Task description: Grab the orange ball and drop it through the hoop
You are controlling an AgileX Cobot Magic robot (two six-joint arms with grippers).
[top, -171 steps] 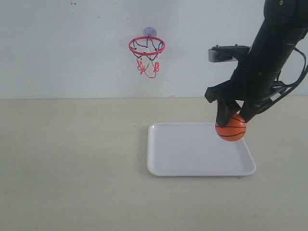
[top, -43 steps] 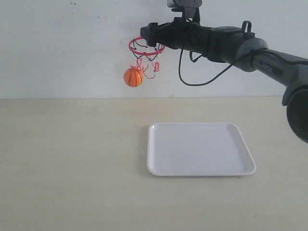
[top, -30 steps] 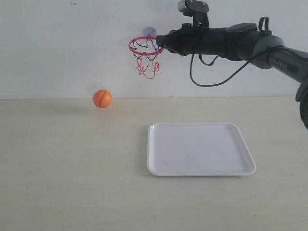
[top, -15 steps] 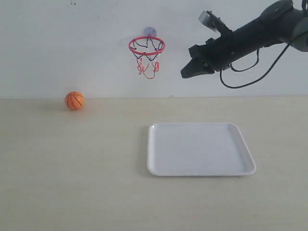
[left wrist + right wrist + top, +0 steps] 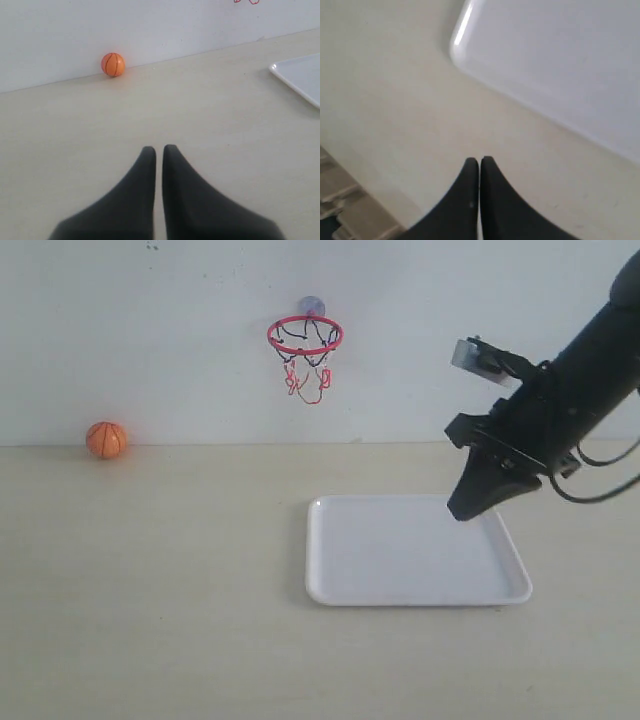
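The orange ball (image 5: 106,439) lies on the table at the far left, against the wall; the left wrist view shows the orange ball (image 5: 113,64) at the wall's foot, far ahead of my left gripper (image 5: 159,149), which is shut and empty. The hoop (image 5: 305,336) with its red rim and net hangs on the wall, with nothing in it. My right gripper (image 5: 464,508) is shut and empty, pointing down over the back right part of the white tray (image 5: 340,585). In the right wrist view the right gripper (image 5: 479,160) is over bare table beside the tray's corner (image 5: 462,45).
The white tray holds nothing; its corner (image 5: 295,75) shows in the left wrist view. The left arm does not show in the exterior view. A table edge and a darker floor area (image 5: 345,200) appear in the right wrist view.
The ball dropped below the hoop, bounced and rolled left along the wall to the far left. My right arm drew back from the hoop and swung down over the tray.
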